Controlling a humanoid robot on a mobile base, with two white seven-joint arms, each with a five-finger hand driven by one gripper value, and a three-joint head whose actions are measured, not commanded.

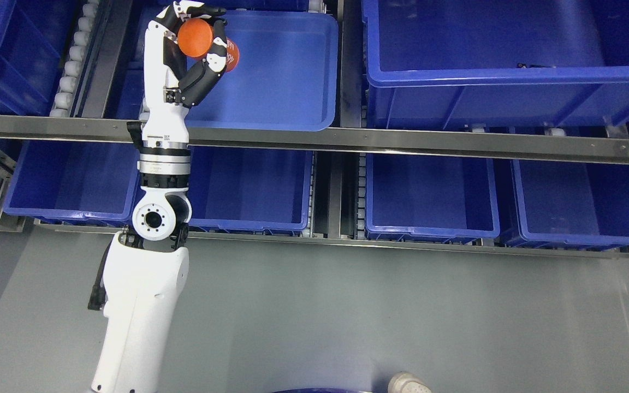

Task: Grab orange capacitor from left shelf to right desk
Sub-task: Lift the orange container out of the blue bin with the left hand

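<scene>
The orange capacitor (197, 38) sits high in the head view, toward eleven o'clock, clasped in the left robot hand (194, 46). It is a short orange cylinder lying on its side: one flat round end faces the camera, and the far end, with some pale print too small to read, sticks out at three o'clock of the fingers. The black and white fingers (213, 54) are curled around its body, one crossing over the top and others wrapping under and across its middle, so the robot hand is closed on the capacitor and holds it clear of the bin floor.

Directly behind the hand is a shallow blue bin (287, 71) on the upper level of the shelf (347, 141); the capacitor hangs over that bin's left part, near its wall at nine o'clock. The white forearm (164, 136) runs down toward six o'clock, crossing the metal front rail of the shelf, and continues to a thick white upper segment that leaves the picture at the bottom left.

At three o'clock of the held part stands a larger, deeper blue bin (511, 54). Below the rail a row of blue bins (429, 191) fills the lower level. Grey floor (347, 316) covers the lower half of the view, and the toe of a pale shoe (410, 383) shows at the bottom edge.
</scene>
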